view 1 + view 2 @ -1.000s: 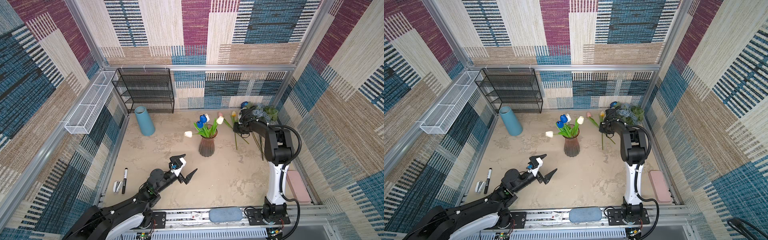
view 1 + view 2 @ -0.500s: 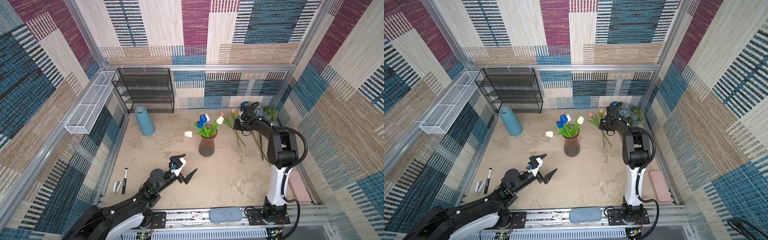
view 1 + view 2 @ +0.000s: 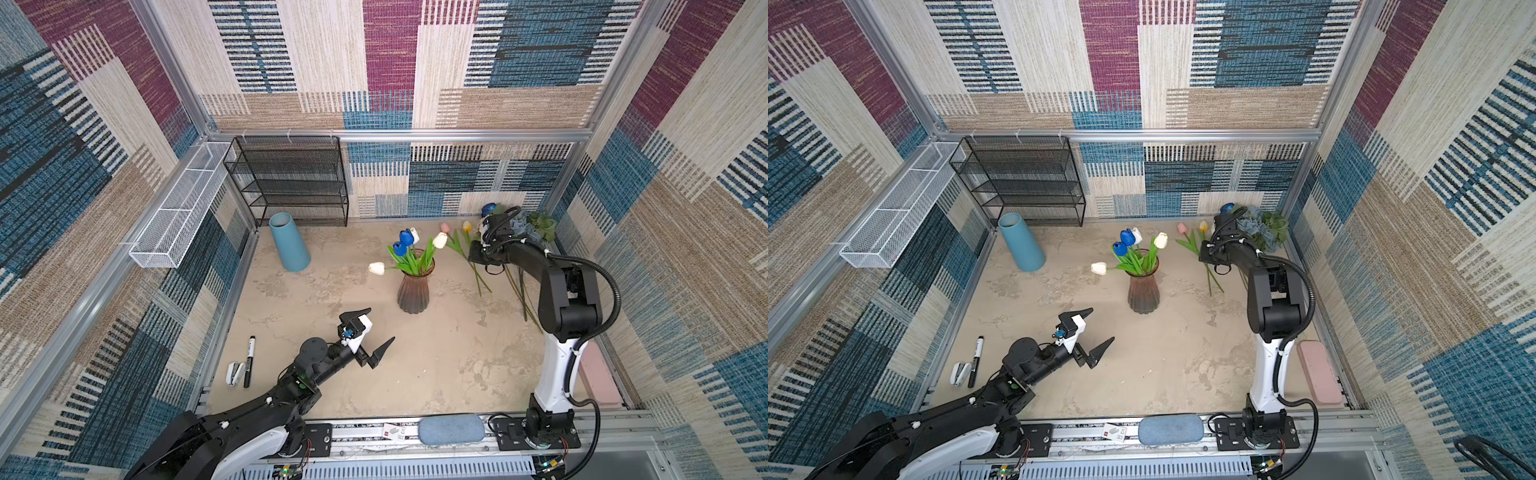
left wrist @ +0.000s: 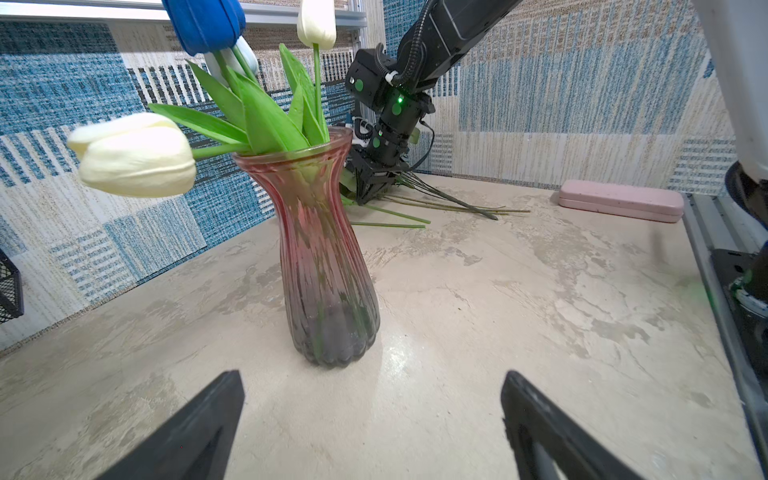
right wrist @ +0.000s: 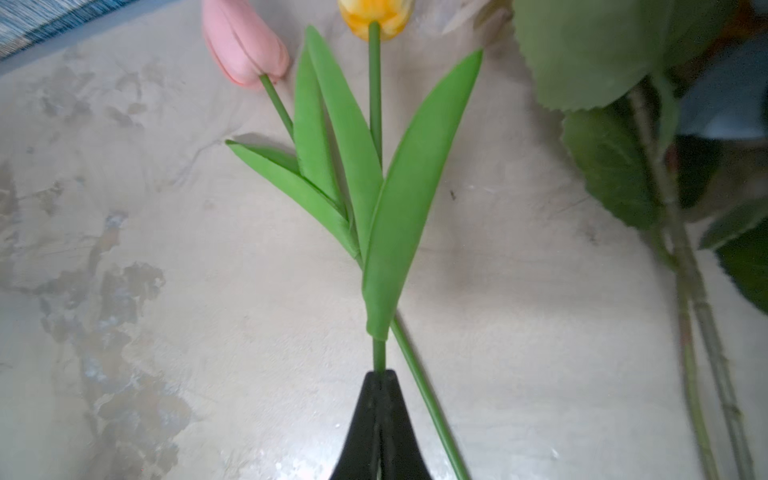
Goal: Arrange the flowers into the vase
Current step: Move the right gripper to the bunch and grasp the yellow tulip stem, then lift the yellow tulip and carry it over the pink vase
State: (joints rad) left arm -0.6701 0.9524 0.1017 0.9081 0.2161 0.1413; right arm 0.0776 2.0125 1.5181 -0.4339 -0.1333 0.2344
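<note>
The right gripper (image 5: 380, 376) is pressed together on the stem of the yellow tulip (image 5: 376, 16), pinching it just below the lowest leaf, low over the table (image 3: 436, 365). In a top view this grip sits at about 2 o'clock from the vase (image 3: 412, 291). The pink tulip (image 5: 245, 50) lies just beside it, its stem crossing the yellow one's close to the pinch and its leaves tucked among the yellow tulip's leaves. At 3 o'clock from the gripper the dusty-blue rose bunch (image 3: 521, 228) and other long stems lie on the table.

The vase stands upright mid-table and already holds blue and white tulips (image 3: 409, 249); one white bloom (image 3: 377, 268) leans out toward 9 o'clock. The left gripper (image 3: 381, 324), jaws spread wide and empty, hovers at 7 o'clock from the vase, well apart from it.

Likely trouble:
- A lift may drag the pink tulip along, since stems and leaves interlock.
- The thin stem may swivel in so narrow a pinch, letting the bloom droop.
- The vase neck is crowded, and nothing steadies the vase; a stem pushed against the leaves could tip it.
</note>
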